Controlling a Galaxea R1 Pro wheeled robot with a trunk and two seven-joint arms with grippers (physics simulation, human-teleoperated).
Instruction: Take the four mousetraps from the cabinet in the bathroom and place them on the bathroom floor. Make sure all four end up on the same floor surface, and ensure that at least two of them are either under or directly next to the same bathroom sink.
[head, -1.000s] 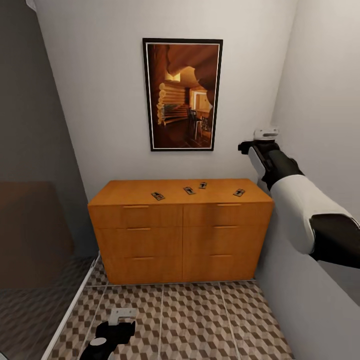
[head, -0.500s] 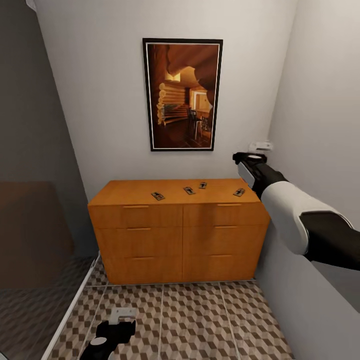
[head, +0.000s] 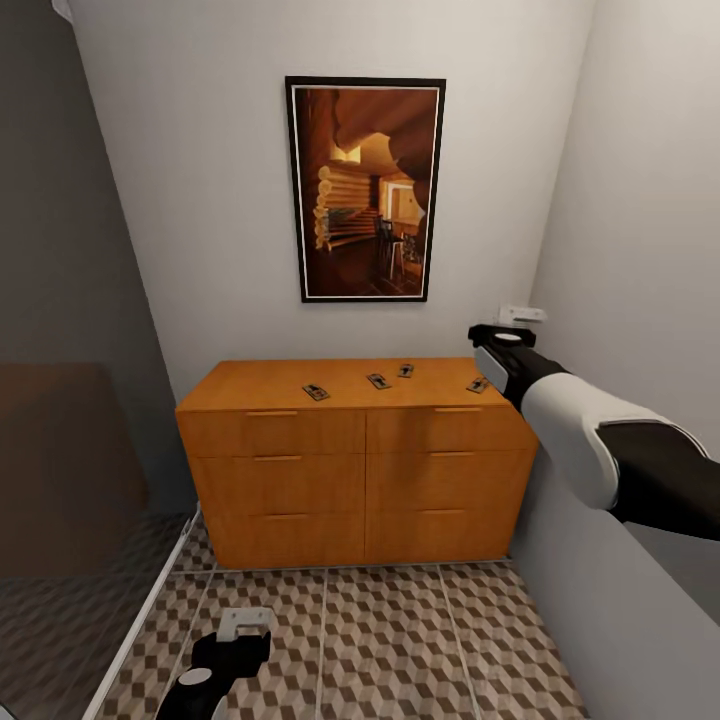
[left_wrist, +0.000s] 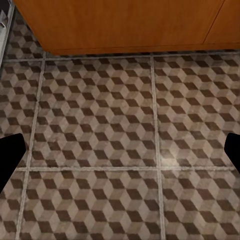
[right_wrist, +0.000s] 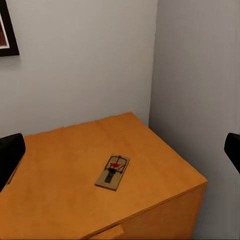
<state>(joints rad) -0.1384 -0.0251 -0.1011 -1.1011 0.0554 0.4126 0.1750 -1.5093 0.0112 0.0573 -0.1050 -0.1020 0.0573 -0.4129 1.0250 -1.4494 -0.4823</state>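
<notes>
Mousetraps (head: 378, 381) lie on the cabinet (head: 360, 470); both arms' jaws gape wide, empty.

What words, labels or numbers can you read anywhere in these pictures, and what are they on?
None can be read.
The framed picture on the wall shows a log-cabin interior, no lettering.
The mousetrap on the cabinet carries a red mark, too small to tell whether it is text.
The cabinet's drawer fronts and the bathroom floor tiles bear no writing.
</notes>
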